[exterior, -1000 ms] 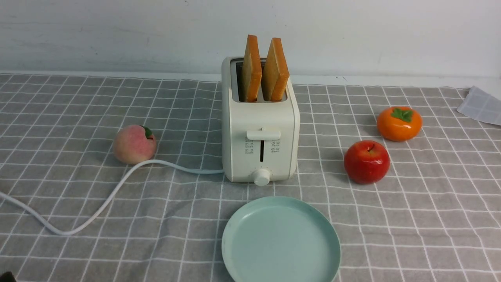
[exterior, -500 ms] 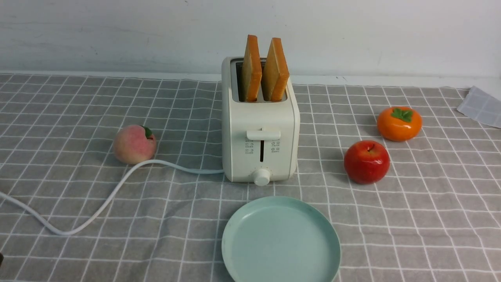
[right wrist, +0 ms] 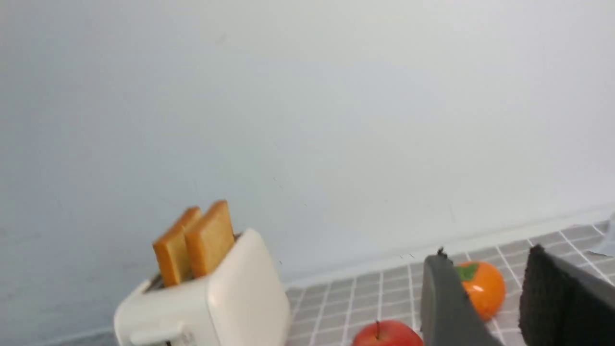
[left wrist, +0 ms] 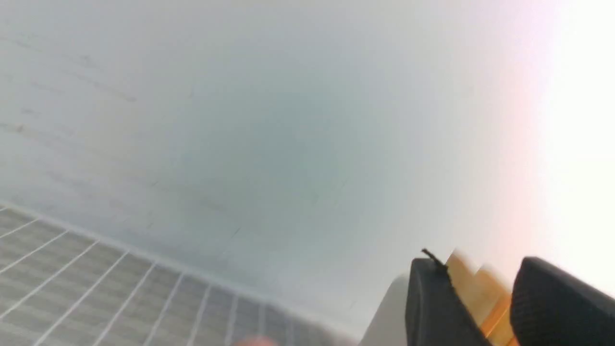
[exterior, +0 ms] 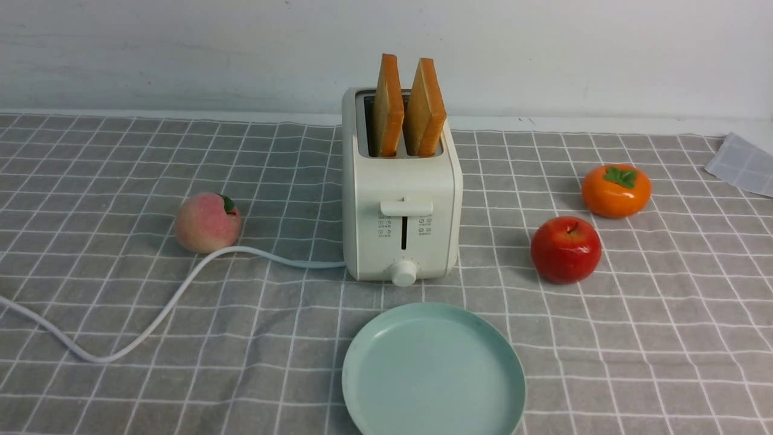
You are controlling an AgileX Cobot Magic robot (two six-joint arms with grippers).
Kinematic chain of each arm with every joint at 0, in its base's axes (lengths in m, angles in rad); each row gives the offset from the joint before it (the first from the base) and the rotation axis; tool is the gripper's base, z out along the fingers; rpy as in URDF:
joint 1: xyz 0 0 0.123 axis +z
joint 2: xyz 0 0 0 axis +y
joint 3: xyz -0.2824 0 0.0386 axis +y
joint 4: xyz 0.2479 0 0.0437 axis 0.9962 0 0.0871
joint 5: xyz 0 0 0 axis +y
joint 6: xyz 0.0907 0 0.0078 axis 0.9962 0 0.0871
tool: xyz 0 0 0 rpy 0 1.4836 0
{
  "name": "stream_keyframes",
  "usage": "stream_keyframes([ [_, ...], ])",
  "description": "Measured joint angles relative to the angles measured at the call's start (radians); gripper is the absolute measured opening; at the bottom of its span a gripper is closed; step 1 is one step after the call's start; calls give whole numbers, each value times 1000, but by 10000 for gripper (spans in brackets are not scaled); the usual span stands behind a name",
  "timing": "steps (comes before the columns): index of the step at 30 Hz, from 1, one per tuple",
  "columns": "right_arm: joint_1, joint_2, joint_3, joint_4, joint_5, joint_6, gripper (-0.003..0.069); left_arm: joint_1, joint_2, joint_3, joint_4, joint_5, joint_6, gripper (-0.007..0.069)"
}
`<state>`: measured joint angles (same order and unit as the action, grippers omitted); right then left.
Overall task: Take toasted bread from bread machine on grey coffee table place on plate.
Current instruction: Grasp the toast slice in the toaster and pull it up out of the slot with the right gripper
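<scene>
The cream-white bread machine (exterior: pixel 401 205) stands mid-table on the grey coffee table (exterior: pixel 664 338). Two slices of toasted bread stand upright in its slots, the left slice (exterior: pixel 388 106) and the right slice (exterior: pixel 426 109). The mint-green plate (exterior: pixel 432 368) lies bare just in front of it. Neither gripper shows in the front view. In the blurred left wrist view my left gripper (left wrist: pixel 480 269) is open and holds nothing, with the toasted bread (left wrist: pixel 473 288) seen far off between its fingers. My right gripper (right wrist: pixel 487 259) is open and holds nothing, well away from the bread machine (right wrist: pixel 230 293).
A peach (exterior: pixel 207 222) sits left of the bread machine, and the white cord (exterior: pixel 157 314) loops past it to the left edge. A red apple (exterior: pixel 566 249) and an orange persimmon (exterior: pixel 616 190) sit to the right. A folded cloth corner (exterior: pixel 743 163) lies at the far right.
A dark bit of the left arm at the front view's lower left corner has slid out of view. Nothing on the table has moved.
</scene>
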<state>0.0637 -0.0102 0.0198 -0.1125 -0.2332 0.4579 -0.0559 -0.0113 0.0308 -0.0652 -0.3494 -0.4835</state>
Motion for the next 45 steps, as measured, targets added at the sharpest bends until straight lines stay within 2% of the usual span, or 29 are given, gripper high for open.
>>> stream_keyframes([
  [3, 0, 0, -49, 0, 0, 53, 239, 0, 0, -14, -11, -110, -95, 238],
  [8, 0, 27, -236, 7, 54, 98, 239, 0, 2, -202, -17, -4, -163, 238],
  [11, 0, 110, -424, 16, 137, 121, 239, 0, 61, -393, -17, 136, -166, 238],
  [12, 0, 174, -542, 18, 213, 129, 239, 0, 129, -520, -15, 238, -160, 238],
  [13, 0, 191, -571, 18, 222, 129, 239, 0, 148, -551, -15, 252, -158, 238],
  [16, 0, 342, -800, 19, 410, 132, 239, 0, 341, -801, -10, 546, -154, 238],
  [20, 0, 500, -937, -5, 606, 124, 239, 0, 538, -936, 0, 841, -143, 238],
  [26, 4, 635, -945, -52, 782, 55, 239, 0, 715, -947, 53, 1036, -52, 238],
  [31, 48, 684, -934, -11, 873, 48, 239, 0, 765, -947, 39, 1063, -34, 238],
  [34, 79, 718, -903, 85, 890, 48, 239, -10, 767, -935, -6, 1057, -31, 238],
  [37, 119, 788, -885, 269, 911, -18, 239, -112, 763, -897, -41, 1009, -31, 238],
  [39, 147, 837, -885, 373, 900, -130, 239, -192, 770, -881, -48, 991, -30, 238],
  [40, 150, 837, -885, 384, 898, -143, 239, -192, 770, -881, -48, 991, -30, 238],
  [43, 199, 955, -891, 583, 832, -391, 239, -322, 806, -875, -76, 1006, -30, 238],
  [44, 202, 963, -893, 594, 827, -405, 239, -328, 809, -875, -77, 1006, -30, 238],
  [45, 219, 1033, -911, 684, 790, -512, 239, -368, 837, -875, -94, 1027, -30, 238],
])
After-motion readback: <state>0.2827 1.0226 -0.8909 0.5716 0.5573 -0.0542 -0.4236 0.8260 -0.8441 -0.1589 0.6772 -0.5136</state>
